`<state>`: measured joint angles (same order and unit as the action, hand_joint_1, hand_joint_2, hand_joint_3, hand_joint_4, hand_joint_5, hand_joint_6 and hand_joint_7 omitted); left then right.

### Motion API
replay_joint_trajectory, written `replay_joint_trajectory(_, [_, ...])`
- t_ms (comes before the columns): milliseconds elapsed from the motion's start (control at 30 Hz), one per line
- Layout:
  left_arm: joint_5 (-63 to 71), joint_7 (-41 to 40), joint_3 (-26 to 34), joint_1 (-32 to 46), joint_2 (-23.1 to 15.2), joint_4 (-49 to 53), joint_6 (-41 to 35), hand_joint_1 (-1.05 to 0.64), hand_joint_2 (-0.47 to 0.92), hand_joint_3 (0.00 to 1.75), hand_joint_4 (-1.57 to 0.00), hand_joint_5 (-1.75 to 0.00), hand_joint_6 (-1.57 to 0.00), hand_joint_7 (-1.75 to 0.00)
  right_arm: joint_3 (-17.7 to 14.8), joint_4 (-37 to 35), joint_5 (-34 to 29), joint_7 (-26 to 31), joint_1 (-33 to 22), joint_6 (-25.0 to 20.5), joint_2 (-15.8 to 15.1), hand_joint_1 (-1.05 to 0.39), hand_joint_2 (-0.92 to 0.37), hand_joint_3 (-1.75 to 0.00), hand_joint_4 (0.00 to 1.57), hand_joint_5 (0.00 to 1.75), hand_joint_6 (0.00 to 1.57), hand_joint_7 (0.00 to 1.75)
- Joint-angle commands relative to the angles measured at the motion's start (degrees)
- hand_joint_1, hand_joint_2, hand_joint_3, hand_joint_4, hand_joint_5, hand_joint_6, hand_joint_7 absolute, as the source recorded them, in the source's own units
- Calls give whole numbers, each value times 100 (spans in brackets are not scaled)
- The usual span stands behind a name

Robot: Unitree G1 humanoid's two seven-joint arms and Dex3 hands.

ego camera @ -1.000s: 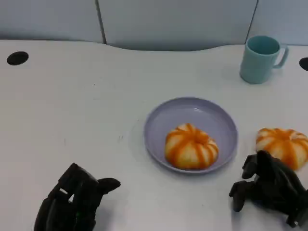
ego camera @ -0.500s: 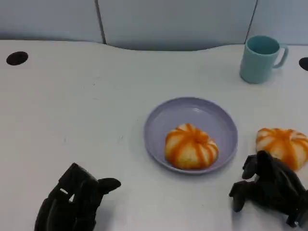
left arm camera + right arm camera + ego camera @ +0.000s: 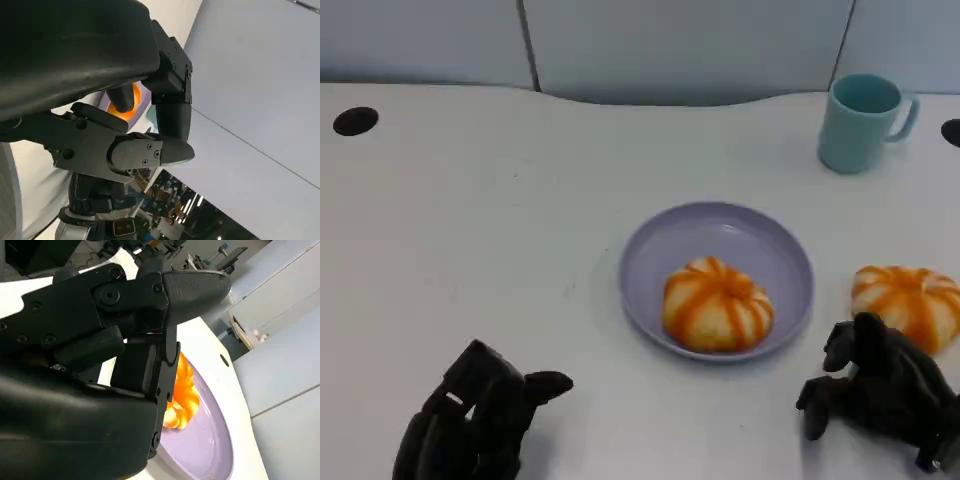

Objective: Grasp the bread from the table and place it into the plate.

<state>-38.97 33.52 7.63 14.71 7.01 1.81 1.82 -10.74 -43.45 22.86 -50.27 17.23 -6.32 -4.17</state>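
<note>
One bread sits in the plate — both hands, left and right, curled, holding nothing.

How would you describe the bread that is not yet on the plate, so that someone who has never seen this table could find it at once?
Start at the lavender plate in the middle of the white table. Look past its rim toward the robot's right, where an orange-striped round bread lies on the bare tabletop, just beyond the right hand. Its twin sits inside the plate; this one does not.

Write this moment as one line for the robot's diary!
bread: on plate | second bread: on table, beside right hand | left hand: holds nothing
</note>
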Motion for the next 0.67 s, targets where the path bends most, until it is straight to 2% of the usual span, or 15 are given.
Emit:
replay_joint_trajectory(33, [37, 5, 31, 28, -12, -8, 10, -50, 92, 33, -91, -175, -65, -173, -5, 20, -28, 10, -61, 49, -86, -52, -92, -30, 157, 73, 157, 46])
replay_joint_trajectory(667, [6, 79, 52, 10, -16, 41, 13, -51, 92, 32, -91, -175, -65, -175, -25, -82, -21, -31, -28, 121, -78, -53, -92, -28, 157, 73, 157, 45])
